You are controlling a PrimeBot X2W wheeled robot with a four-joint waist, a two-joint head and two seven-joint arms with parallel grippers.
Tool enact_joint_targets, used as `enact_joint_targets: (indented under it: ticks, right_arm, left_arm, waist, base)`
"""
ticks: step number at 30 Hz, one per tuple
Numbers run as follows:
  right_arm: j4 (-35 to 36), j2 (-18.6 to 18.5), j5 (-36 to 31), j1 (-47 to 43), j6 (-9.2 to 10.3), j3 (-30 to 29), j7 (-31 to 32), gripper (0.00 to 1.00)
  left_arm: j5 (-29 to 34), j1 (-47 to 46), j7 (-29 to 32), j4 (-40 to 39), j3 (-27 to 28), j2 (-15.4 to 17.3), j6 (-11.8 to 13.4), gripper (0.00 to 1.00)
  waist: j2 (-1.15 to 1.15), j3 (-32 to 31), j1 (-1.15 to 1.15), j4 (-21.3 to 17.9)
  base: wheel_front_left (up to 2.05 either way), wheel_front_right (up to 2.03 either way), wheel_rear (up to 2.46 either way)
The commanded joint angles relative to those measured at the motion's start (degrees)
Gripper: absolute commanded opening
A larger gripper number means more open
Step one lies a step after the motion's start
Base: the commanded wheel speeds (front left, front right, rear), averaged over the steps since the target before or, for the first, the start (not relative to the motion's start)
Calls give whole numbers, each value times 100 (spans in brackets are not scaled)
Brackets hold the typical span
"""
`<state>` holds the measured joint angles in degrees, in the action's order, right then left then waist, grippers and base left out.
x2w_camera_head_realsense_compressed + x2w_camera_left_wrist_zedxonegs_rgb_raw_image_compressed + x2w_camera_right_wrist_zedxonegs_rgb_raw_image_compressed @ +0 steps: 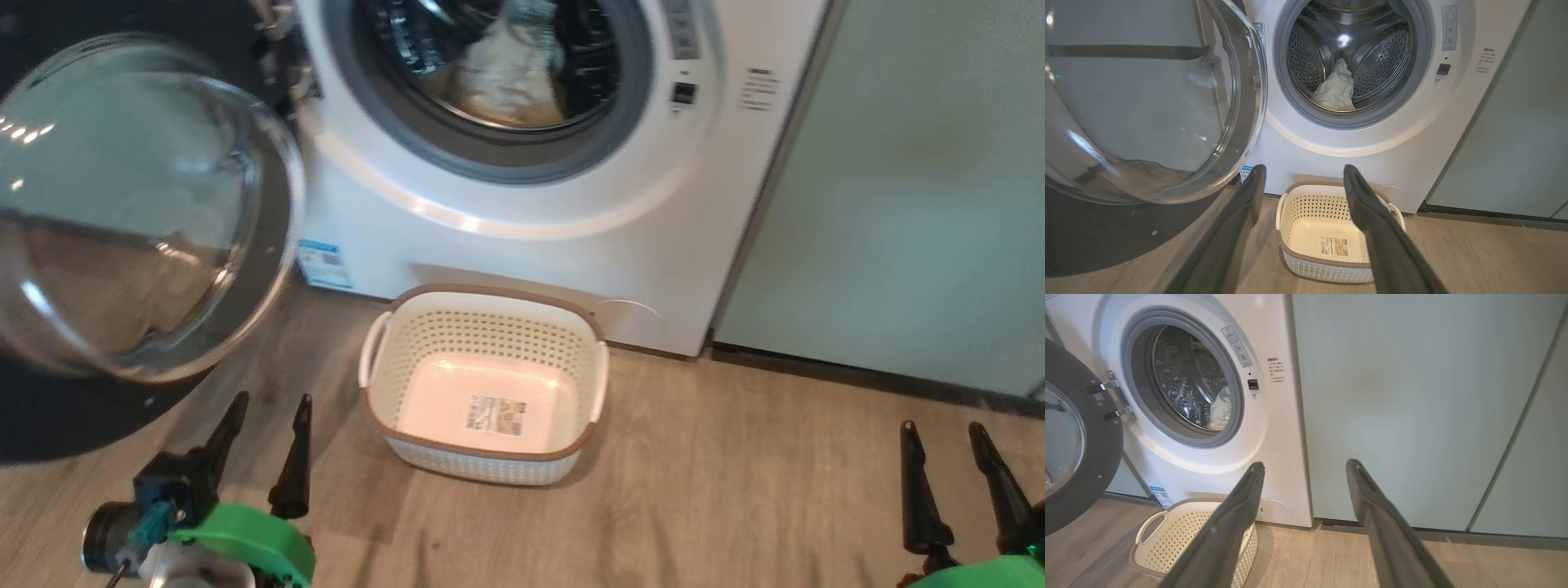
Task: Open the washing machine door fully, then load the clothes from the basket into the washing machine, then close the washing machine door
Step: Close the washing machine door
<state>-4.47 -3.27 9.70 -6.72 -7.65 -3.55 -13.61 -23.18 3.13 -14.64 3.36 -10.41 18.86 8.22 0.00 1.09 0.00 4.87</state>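
Note:
The white washing machine stands ahead with its door swung wide open to the left, the glass bowl bulging toward me. Pale clothes lie inside the steel drum, also seen as clothes and clothes. The cream basket sits on the floor before the machine; inside it I see just a label. My left gripper is open at lower left, near the door's lower edge. My right gripper is open at lower right, well right of the basket. Nothing is between either pair of fingers.
Pale green cabinets stand right of the machine. Wooden floor spreads around the basket. The open door overhangs the floor at the left, close to my left arm.

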Motion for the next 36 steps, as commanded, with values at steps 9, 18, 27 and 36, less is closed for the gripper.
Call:
enact_joint_targets:
  ticks: [9,18,27,36]
  right_arm:
    - [249,-199,-39,99,16,69,31,100]
    - [206,-208,-14,113,16,135,39,100]
    - [137,-185,-3,115,16,214,24,100]
    - [105,-193,20,108,16,253,8,100]
  left_arm:
    - [88,-217,-36,-164,355,110,13,100]
    - [82,-152,-36,-180,380,115,4,100]
    - [66,-93,-36,-212,406,133,25,100]
    - [50,-43,-36,-261,419,161,47,100]
  waist:
    - [0,-68,0,1008]
    - [0,-114,0,1632]
    - [0,-153,0,1887]
    - [0,-212,0,1865]
  base:
    - [0,0,0]
    - [0,0,0]
    - [0,0,0]
    - [0,0,0]
